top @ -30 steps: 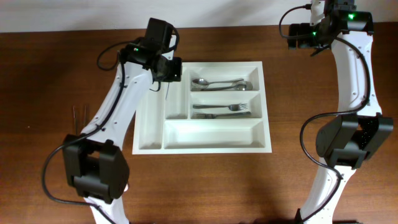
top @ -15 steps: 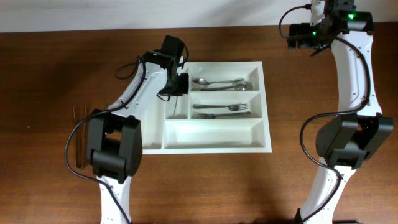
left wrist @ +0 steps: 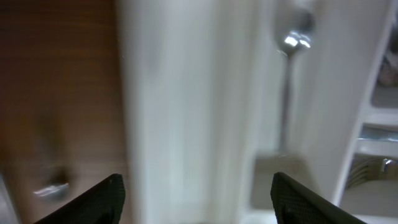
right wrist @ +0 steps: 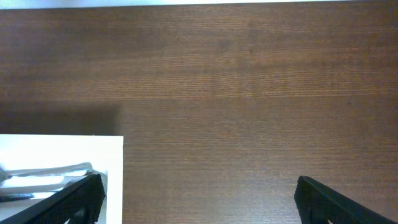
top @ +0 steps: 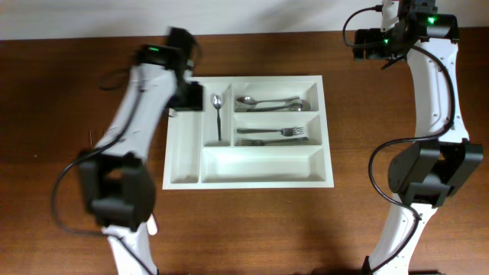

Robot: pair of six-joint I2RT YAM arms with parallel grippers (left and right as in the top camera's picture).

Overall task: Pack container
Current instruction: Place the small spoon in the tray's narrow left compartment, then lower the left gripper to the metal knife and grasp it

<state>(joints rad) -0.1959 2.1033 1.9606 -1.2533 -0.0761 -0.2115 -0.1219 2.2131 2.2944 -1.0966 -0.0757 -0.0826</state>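
Observation:
The container [top: 325, 130] is a large white tray at the table's middle. A spoon [top: 217, 114] lies lengthwise in its right narrow compartment, free of any gripper. My left gripper [top: 186, 96] hovers over the tray's far left corner, open and holding nothing. In the blurred left wrist view the spoon [left wrist: 288, 68] shows ahead to the right, and the left gripper [left wrist: 196, 202] has only the white tray wall [left wrist: 186, 112] between its spread fingertips. My right gripper [right wrist: 199, 200] stands open over bare wood, by the container's far right corner [right wrist: 68, 146].
Two spoons [top: 269, 101] fill the top wide compartment and forks [top: 276, 135] the middle one. The bottom wide compartment [top: 260, 164] and the left narrow one [top: 183, 149] hold nothing. Brown wood surrounds the tray. The right arm's base [top: 428, 172] stands right of it.
The left gripper opened and let go of the spoon, which now lies in the narrow compartment. The left arm then swung back to the left. The right arm stayed still.

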